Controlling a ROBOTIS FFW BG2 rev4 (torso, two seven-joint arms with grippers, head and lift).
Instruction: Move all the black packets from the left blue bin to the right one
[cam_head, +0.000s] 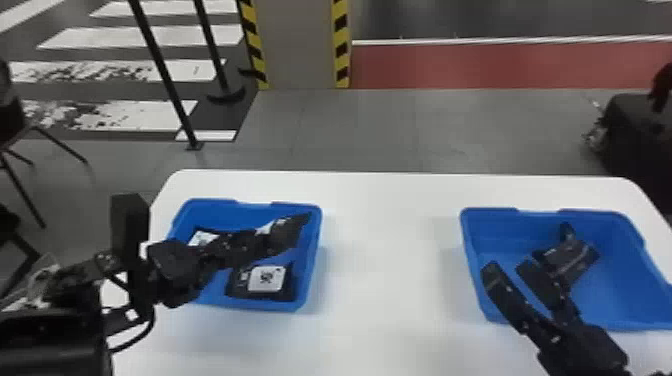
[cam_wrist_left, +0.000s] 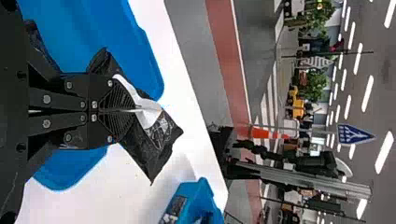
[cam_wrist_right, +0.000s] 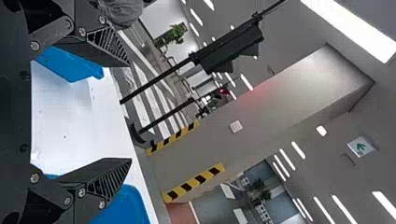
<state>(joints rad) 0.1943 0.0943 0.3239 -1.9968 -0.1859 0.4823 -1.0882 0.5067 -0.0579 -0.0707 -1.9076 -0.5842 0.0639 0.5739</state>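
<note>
left bin: two packets waited
left gripper: grasped another packet
right gripper: gaped
right bin: held one packet, perhaps more

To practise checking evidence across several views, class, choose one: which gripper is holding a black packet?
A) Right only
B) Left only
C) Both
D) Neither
B: the left gripper is closed on a black packet, while the fingers of the right gripper stand wide apart with nothing between them.
</note>
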